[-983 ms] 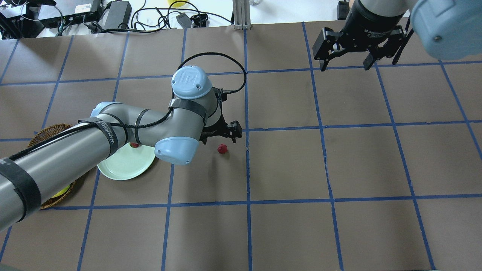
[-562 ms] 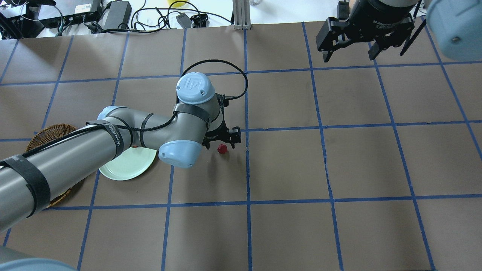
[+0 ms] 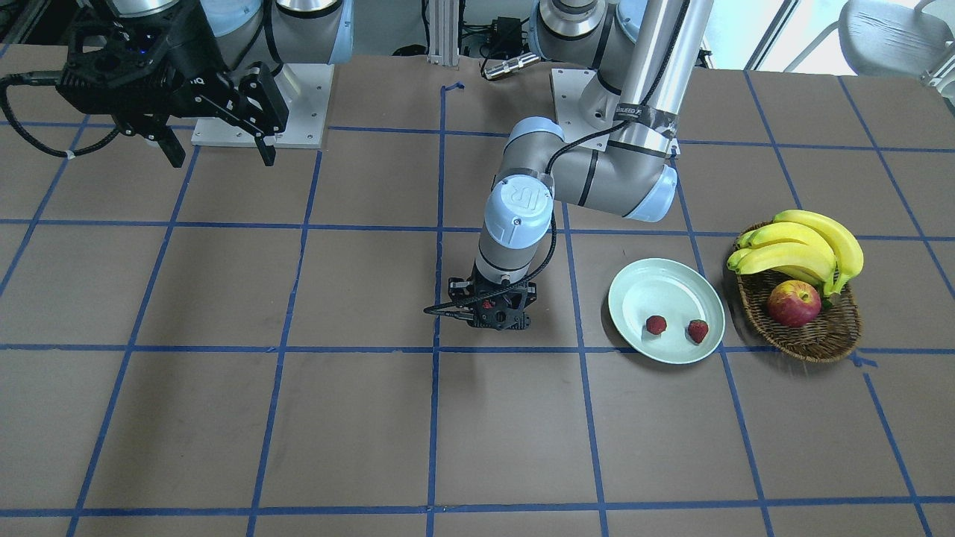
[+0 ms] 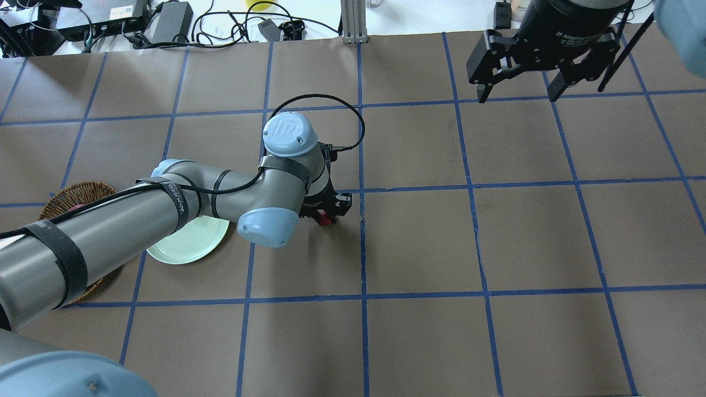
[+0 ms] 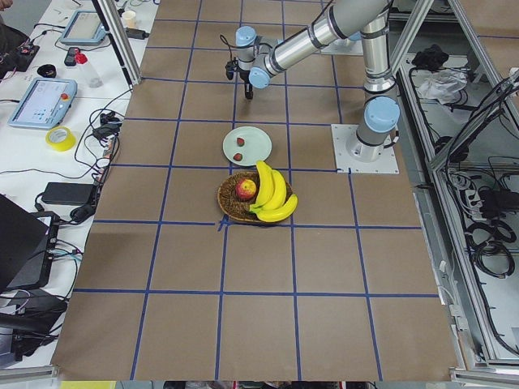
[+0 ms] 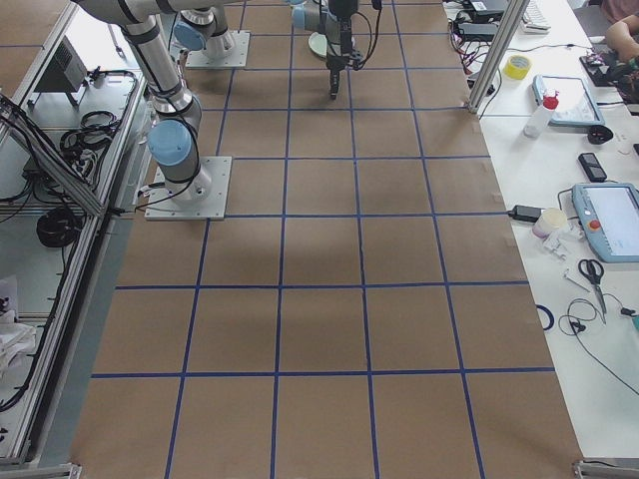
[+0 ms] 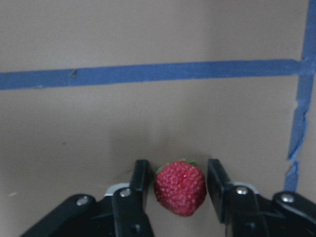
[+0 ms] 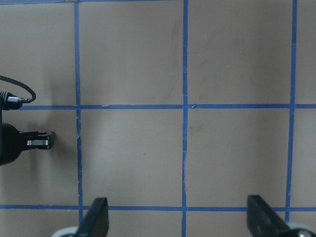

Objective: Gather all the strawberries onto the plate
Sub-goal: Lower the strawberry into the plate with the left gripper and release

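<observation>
1. Exterior front-facing view. My left pincer (image 3: 495, 321) stood low over the brown table paper (image 3: 224, 418). It was well apart from the mint-green plate (image 3: 634, 283), which held two strawberries (image 3: 656, 324). My right pincer (image 3: 222, 156) hung spread and empty near its base.
2. Overhead view. The third strawberry (image 4: 327, 220) showed as a red spot at my left pincer's tip, near a crossing of blue tape (image 4: 362, 187). My own arm hid much of the plate.
3. Side views. Both pincers appeared too small to judge any grip.
4. Left wrist view. My left pincer's fingers (image 7: 139, 180) stood parted on either side of the third strawberry, with slim gaps and nothing gripped yet. I judged it well centred. The close should be gentle, since soft fruit may bruise or slip out, and the lift should go straight up.
5. Right wrist view. My right fingers stood wide apart over bare paper and tape.
</observation>
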Robot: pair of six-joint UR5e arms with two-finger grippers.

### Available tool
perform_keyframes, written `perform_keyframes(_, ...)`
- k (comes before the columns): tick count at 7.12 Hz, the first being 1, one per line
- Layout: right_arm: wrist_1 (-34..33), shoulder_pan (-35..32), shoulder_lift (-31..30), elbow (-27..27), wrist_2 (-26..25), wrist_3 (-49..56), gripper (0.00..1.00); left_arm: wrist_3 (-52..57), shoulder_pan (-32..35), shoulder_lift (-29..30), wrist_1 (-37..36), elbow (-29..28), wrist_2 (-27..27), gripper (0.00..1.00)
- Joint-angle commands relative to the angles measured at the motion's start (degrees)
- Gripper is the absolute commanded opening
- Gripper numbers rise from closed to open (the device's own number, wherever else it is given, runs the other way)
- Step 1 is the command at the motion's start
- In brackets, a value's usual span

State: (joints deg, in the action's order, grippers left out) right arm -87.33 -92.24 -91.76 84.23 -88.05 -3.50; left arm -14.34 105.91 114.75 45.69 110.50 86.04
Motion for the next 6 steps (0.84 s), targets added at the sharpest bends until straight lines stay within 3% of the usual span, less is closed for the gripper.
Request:
perform_keyframes(1, 0.1, 0.0, 0.0, 0.0, 0.1, -1.3, 1.0, 0.8, -0.6, -1.8, 0.5, -0.2, 0.4, 0.0)
perform_keyframes(2, -0.3, 0.0, 0.0, 0.1, 0.1, -1.5, 1.0, 3.9, -2.9, -3.1, 2.3, -0.1, 0.7, 0.0)
perform_keyframes(4, -0.6, 0.0, 0.0, 0.5, 0.1, -2.0, 1.0, 18.4, -15.6, -9.1, 15.1, -2.0, 1.8, 0.0)
perform_keyframes(6, -4.1, 0.0, 0.0, 1.8, -0.8, -1.6, 1.0, 31.2, -27.2, -11.7, 20.4, -1.9, 1.9, 0.0)
